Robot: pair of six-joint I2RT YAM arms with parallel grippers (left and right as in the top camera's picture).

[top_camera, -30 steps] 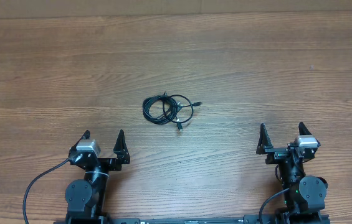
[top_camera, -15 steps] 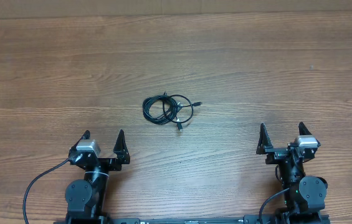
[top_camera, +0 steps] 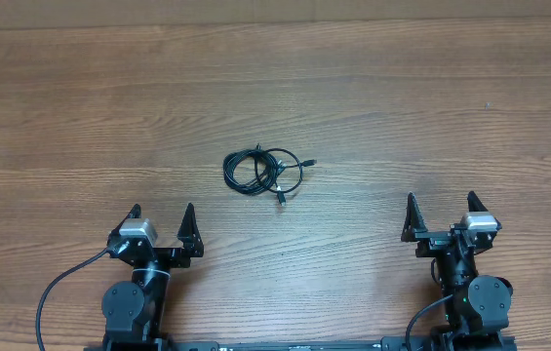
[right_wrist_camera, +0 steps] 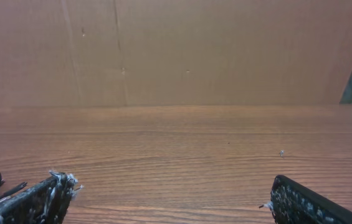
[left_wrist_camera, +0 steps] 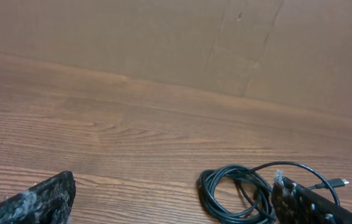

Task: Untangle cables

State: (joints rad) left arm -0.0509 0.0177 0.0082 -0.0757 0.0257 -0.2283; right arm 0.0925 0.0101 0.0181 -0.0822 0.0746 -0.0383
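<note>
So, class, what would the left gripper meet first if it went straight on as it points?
Probably nothing: only bare table lies ahead of the left gripper; the cables lie off to its right.

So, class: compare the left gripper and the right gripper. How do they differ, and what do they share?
The left gripper sits nearer the cables than the right gripper. The left wrist view shows most of the cables; the right wrist view catches only their edge. Both stand open and hold nothing.

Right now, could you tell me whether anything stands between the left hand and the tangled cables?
Nothing visible does. Only bare table lies between the open left hand and the cables, which sit ahead and to its right, untouched.
</note>
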